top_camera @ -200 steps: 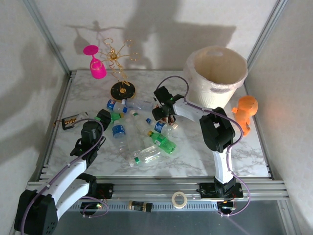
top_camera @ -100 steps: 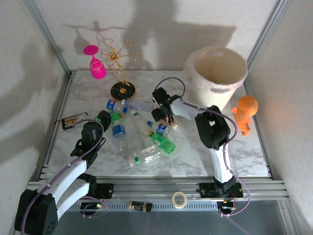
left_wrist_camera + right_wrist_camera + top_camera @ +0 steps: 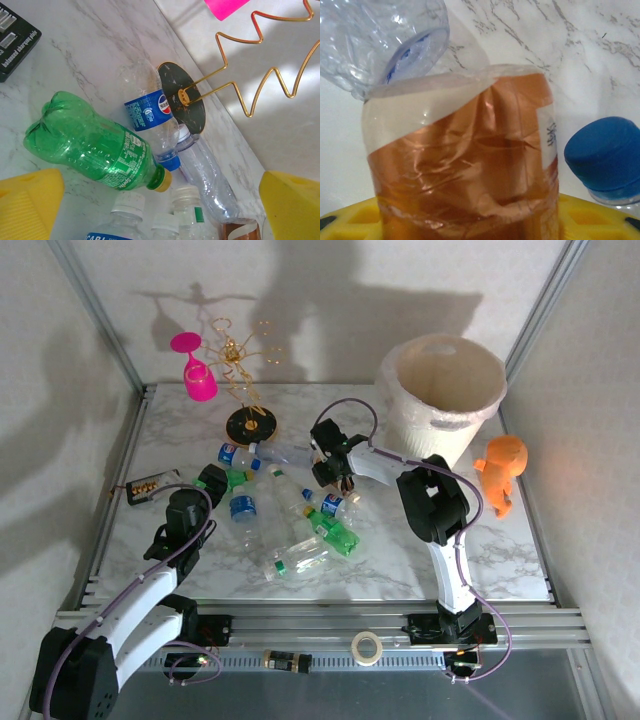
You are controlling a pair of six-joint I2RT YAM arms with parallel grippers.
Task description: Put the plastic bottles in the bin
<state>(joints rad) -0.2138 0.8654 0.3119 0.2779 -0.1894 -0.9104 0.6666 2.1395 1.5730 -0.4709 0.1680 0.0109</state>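
1. Right wrist view: brown-labelled bottle presses against right gripper yellow finger; firm grip unclear.
2. Wide open and empty, left gripper hovers over plastic bottles.
3. Back right stands bin.

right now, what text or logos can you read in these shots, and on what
"CARI", cut off: blue label of the bottom-edge bottle.
Round red-white-blue logo, small Chinese characters: blue-labelled bottle.
"balanced", rest unclear: black box.
Green bottle, brown-labelled bottle: print too blurred to read.
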